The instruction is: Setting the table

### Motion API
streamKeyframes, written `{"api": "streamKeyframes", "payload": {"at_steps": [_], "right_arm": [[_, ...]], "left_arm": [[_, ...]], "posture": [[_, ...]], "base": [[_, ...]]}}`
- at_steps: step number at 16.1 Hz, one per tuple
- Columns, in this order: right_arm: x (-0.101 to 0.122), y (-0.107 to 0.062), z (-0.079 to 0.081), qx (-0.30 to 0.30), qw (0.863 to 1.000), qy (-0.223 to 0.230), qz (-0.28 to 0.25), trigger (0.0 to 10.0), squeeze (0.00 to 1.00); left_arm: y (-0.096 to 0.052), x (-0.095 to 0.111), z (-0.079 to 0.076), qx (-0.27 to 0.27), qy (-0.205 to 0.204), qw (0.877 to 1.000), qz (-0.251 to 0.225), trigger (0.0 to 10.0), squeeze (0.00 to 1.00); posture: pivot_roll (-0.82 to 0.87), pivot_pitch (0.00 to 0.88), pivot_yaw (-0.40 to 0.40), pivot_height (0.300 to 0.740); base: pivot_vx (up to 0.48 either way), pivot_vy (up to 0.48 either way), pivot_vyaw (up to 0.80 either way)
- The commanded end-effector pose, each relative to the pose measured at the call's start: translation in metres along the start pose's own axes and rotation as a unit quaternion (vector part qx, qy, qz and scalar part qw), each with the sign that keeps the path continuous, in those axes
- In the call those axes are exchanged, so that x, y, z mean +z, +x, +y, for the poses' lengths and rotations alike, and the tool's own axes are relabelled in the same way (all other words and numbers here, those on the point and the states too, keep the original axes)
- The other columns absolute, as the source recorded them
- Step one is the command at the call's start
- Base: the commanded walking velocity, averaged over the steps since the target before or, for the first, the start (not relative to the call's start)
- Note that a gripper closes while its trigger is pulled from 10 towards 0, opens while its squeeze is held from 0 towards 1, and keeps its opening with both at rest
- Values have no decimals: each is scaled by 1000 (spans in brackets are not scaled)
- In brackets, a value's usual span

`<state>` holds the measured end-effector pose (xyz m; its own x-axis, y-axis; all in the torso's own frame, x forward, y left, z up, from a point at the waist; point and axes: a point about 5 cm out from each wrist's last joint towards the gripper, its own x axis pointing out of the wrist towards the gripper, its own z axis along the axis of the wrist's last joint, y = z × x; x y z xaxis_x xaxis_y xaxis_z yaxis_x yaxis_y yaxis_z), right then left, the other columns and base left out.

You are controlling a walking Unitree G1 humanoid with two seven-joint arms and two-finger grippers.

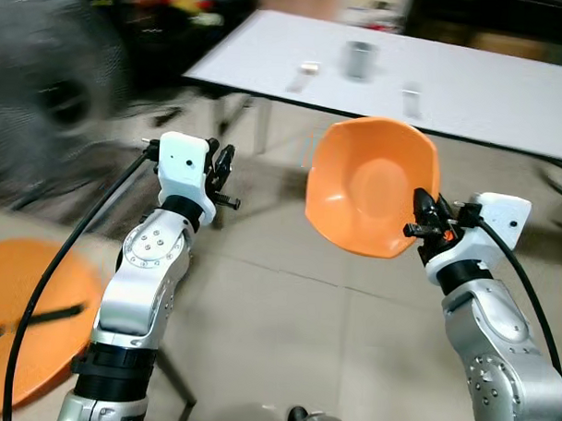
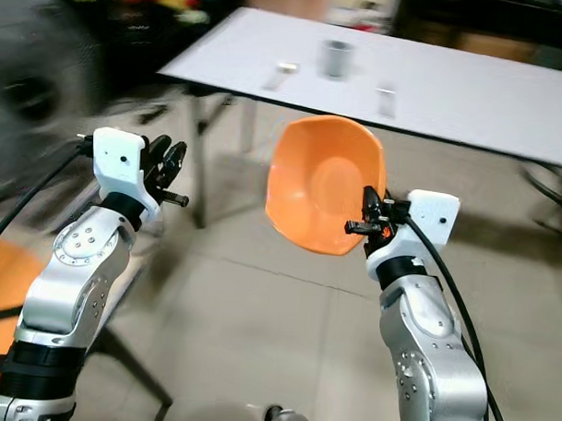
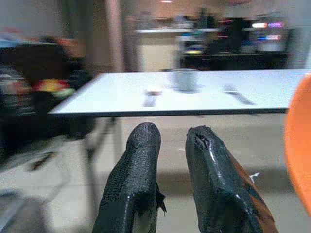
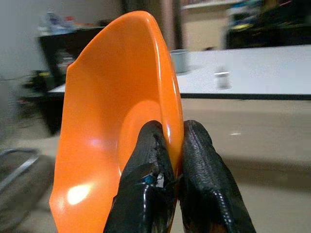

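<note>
At the lower left of the left eye view sits an orange stool [image 1: 28,322], with a blurred fan [image 1: 45,91] above it at the upper left. Just right of these the left gripper [image 1: 222,171] is raised at mid-left, holding nothing; in its wrist view the two black fingers [image 3: 138,184] stand close together with a narrow gap between them, pointing toward the white table [image 1: 488,88].

The table runs across the upper part of the frame and carries a metal cup [image 1: 359,59] near its middle, with a small pale item [image 1: 309,68] to the cup's left and another small item [image 1: 411,97] to its right; what these two are cannot be told.

In the centre, below the table's near edge, the orange bowl [image 1: 370,186] hangs tilted on its side, its hollow facing the camera. The right gripper [image 1: 427,220] at centre right is clamped on the bowl's rim, one finger inside and one outside.

The step appears to be carrying the bowl to the table. To do it well, the robot should keep the pinch firm, approach until the tabletop is under the bowl, turn the wrist so the base faces down, and set it on bare surface away from the cup before letting go.
</note>
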<state>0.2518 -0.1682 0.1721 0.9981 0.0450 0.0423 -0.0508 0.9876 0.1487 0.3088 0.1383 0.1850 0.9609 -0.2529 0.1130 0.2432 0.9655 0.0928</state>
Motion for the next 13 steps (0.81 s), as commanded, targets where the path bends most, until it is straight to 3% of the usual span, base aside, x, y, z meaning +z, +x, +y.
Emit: {"api": "streamKeyframes", "payload": {"at_steps": [1, 3, 8, 13], "right_arm": [[11, 1, -1, -6, 999, -10, -36, 10000, 0], [6, 0, -6, -27, 999, 1, -19, 10000, 0], [5, -2, -9, -38, 999, -15, -22, 10000, 0], [4, 0, -6, -29, 999, -19, -20, 10000, 0]], "left_arm": [[-1, 2, -3, -18, -5, 1000, -2, 10000, 0], [-1, 2, -3, -26, -11, 1000, -3, 10000, 0], [0, 2, -9, -44, -21, 999, -1, 10000, 0], [0, -2, -7, -41, -20, 999, 6, 10000, 0]], "posture": [[-61, 0, -39, 740], [-61, 0, -39, 740], [-69, 0, -29, 740], [-69, 0, -33, 740]], "base": [[0, 0, -800], [0, 0, -672], [0, 0, 0], [302, 0, 0]]}}
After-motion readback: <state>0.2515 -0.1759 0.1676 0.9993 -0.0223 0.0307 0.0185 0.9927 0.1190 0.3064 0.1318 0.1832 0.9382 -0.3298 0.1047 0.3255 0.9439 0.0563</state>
